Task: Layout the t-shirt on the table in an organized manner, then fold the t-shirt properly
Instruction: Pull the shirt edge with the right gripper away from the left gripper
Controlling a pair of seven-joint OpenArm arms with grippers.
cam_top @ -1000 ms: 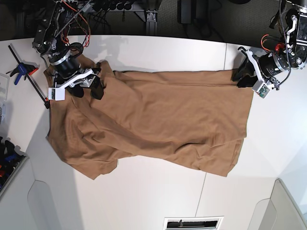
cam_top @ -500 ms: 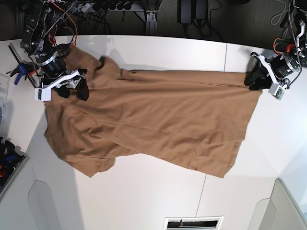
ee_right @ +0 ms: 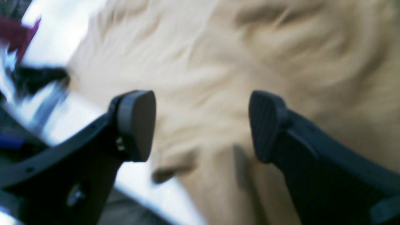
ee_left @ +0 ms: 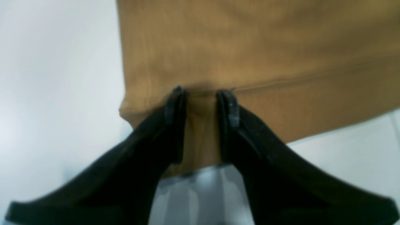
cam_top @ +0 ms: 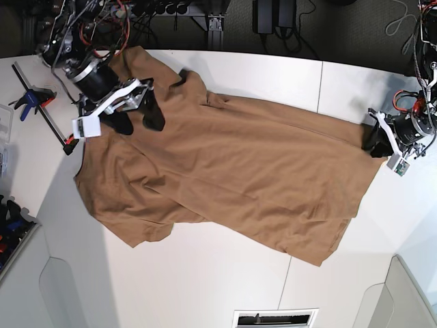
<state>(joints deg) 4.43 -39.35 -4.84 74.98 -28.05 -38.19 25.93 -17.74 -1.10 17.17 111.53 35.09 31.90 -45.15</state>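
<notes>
The tan-brown t-shirt [cam_top: 232, 164] lies spread, slanted and wrinkled, across the white table [cam_top: 205, 287]. My left gripper [cam_top: 377, 141] is at the shirt's right end. In the left wrist view it [ee_left: 202, 100] is shut on the t-shirt's hem [ee_left: 250, 47], with fabric pinched between the black fingers [ee_left: 176, 106]. My right gripper [cam_top: 138, 121] is over the shirt's upper left part. In the right wrist view it [ee_right: 201, 125] is wide open above blurred fabric [ee_right: 281, 47], and its pads [ee_right: 137, 125] hold nothing. The collar tag is not visible.
A blue and black clamp [cam_top: 31, 99] on a black bar [cam_top: 42, 113] lies at the table's left edge. A bin [cam_top: 10, 232] sits at the far left. A dark seam [cam_top: 321, 78] crosses the table. A vent slot [cam_top: 273, 318] is at the front edge.
The left gripper has moved right and toward the front, dragging the hem with it. The right gripper has moved right. The shirt's left end has shifted slightly inward.
</notes>
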